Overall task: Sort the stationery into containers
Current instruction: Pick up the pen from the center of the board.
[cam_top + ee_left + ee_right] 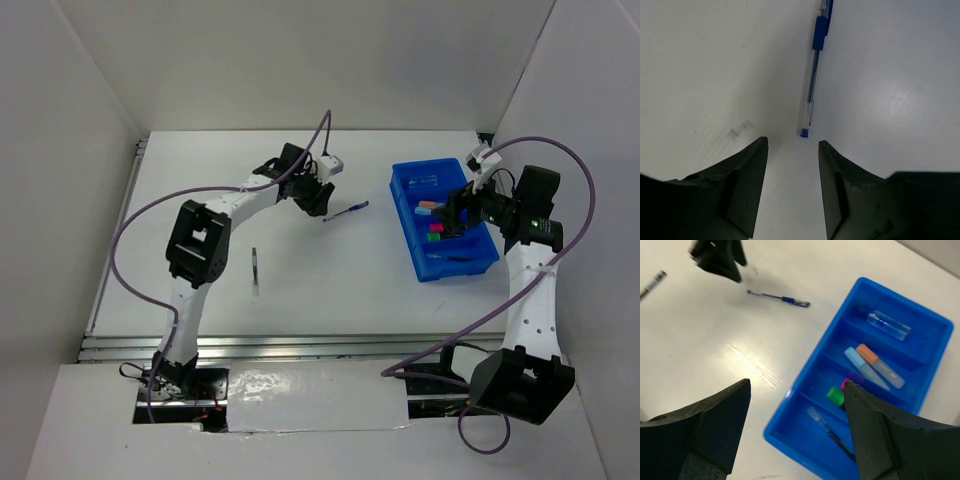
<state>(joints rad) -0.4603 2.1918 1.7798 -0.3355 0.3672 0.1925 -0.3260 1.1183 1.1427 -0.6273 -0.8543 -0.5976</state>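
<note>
Blue pen (815,70) lies on table (330,290), 12 o'clock of L gripper (792,142), whose jaws are apart and empty, prob. lined up to straddle it. R gripper (797,385), spread and empty, hangs over tray (810,357).

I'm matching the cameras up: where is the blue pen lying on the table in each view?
Top external: blue pen at centre, between left gripper and blue tray.
Left wrist: upper centre, just ahead of the gripper.
Right wrist: near the top, left of the tray.
Shared landmark: the left gripper by the pen's end.
</note>
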